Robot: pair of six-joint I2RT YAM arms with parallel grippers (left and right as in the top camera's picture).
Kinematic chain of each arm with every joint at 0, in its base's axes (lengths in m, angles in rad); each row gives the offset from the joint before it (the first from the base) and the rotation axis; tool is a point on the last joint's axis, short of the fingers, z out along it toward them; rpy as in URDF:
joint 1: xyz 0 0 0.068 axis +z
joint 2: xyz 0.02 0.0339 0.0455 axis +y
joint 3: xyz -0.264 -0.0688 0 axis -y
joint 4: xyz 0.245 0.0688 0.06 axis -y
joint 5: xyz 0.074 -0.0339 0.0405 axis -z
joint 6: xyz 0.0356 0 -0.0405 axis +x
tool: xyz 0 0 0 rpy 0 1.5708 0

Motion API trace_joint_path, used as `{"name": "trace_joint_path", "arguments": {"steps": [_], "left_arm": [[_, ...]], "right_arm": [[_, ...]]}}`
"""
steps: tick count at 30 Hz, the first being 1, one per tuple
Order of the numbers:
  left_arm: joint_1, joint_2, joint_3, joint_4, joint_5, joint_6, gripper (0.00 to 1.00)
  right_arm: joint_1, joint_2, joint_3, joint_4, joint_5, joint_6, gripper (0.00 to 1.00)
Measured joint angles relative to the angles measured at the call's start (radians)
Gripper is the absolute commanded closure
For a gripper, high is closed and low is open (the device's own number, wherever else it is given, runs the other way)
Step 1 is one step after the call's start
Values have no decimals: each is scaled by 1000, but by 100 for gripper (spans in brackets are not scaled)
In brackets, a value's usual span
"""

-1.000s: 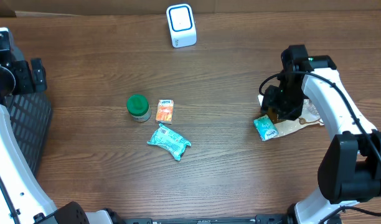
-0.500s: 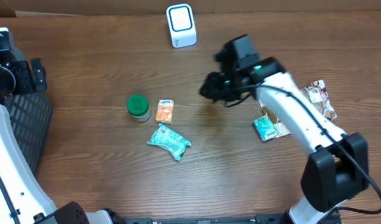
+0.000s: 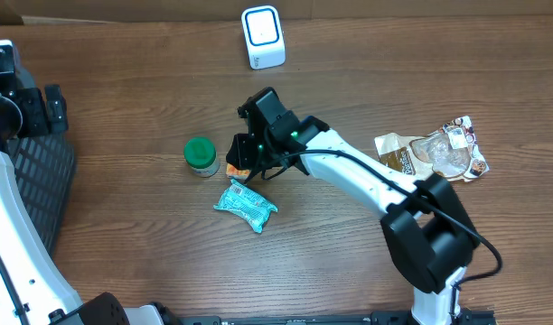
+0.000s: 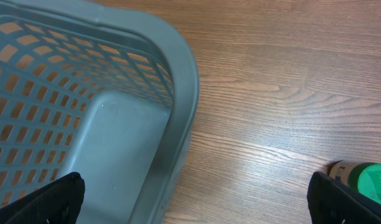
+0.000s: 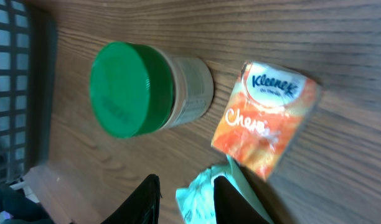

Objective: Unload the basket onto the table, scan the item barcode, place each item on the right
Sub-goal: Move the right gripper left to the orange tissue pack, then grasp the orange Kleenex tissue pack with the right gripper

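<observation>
The white and blue scanner [image 3: 263, 36] stands at the table's far edge. Three items lie mid-table: a green-lidded jar [image 3: 201, 155] [image 5: 131, 87], an orange Kleenex packet [image 3: 232, 168] [image 5: 265, 124] and a teal packet [image 3: 246, 204] [image 5: 197, 186]. My right gripper [image 3: 245, 167] [image 5: 184, 202] hovers over the orange and teal packets. Its jaws stand a narrow gap apart, and the teal packet's end shows between and beyond them. My left gripper [image 4: 197, 205] is wide open over the basket's edge at the far left, holding nothing.
A grey mesh basket [image 3: 32, 181] [image 4: 178, 81] sits at the left edge. Crumpled snack bags [image 3: 435, 153] lie at the right. The green jar [image 4: 365, 180] shows at the corner of the left wrist view.
My right arm swept from the snack bags at the right across to the mid-table items, its jaws narrowing on the way. The left arm has not moved.
</observation>
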Motion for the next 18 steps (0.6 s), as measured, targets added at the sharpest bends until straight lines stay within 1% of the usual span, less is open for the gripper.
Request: {"name": "trace_joint_path", "arguments": {"steps": [7,12,18], "left_arm": [[0,0,0,0,0,0,0],[0,0,0,0,0,0,0],[0,0,0,0,0,0,0]], "right_arm": [[4,86,-1,19,2,15,71],[4,91,-2,17,10,15,71],[4,91,-2,-38,34,20,69]]}}
